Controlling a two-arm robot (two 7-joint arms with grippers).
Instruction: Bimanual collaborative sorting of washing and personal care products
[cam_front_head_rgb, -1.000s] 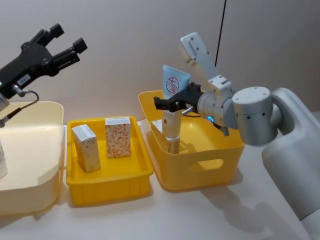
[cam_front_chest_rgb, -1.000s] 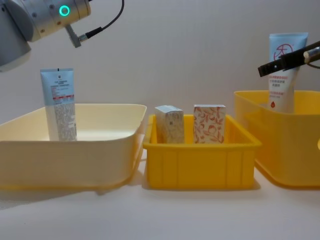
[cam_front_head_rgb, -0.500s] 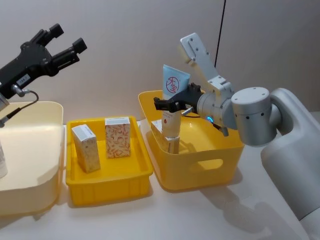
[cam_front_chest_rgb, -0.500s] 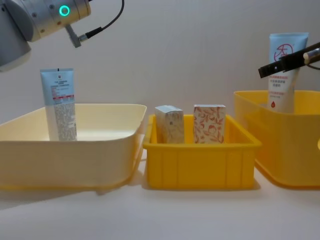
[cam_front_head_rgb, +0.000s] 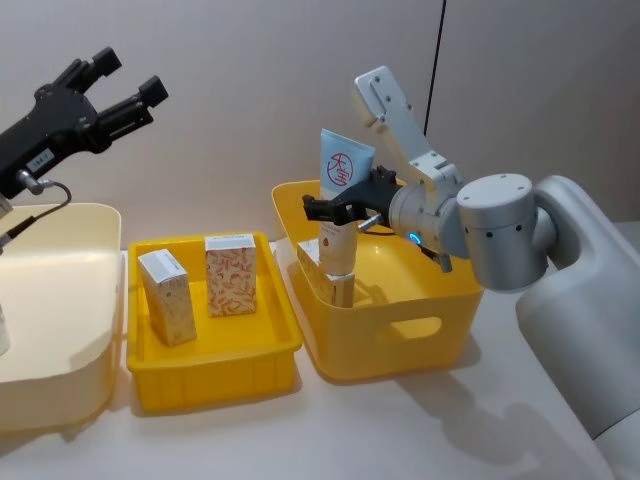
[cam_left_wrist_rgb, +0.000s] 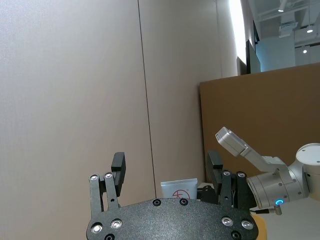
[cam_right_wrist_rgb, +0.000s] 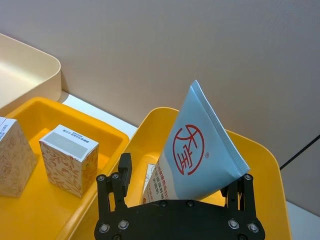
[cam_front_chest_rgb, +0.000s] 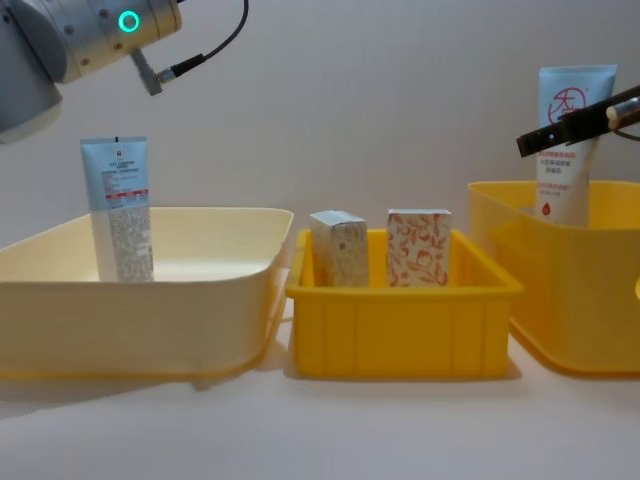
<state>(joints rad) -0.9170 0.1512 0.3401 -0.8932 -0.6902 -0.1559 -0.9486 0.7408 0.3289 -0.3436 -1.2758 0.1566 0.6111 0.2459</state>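
Left gripper (cam_front_head_rgb: 112, 78) hangs high, fingers spread, above the cream plastic bin (cam_front_chest_rgb: 200, 290) holding one pale-blue squeeze tube (cam_front_chest_rgb: 118, 208). Two floral cardboard boxes (cam_front_head_rgb: 232, 275) fill the shallow yellow tray (cam_front_head_rgb: 215, 350). Right gripper (cam_front_head_rgb: 322, 210) is open around the red-logo tube (cam_front_head_rgb: 340, 205), upright in the deep yellow bin (cam_front_head_rgb: 400, 320).

Two tubes (cam_front_chest_rgb: 118, 208) (cam_front_chest_rgb: 567, 140), three boxes (cam_front_chest_rgb: 339, 248) (cam_front_chest_rgb: 418, 247), three bins (cam_front_chest_rgb: 140, 320) (cam_front_chest_rgb: 400, 330) (cam_front_chest_rgb: 580, 300)
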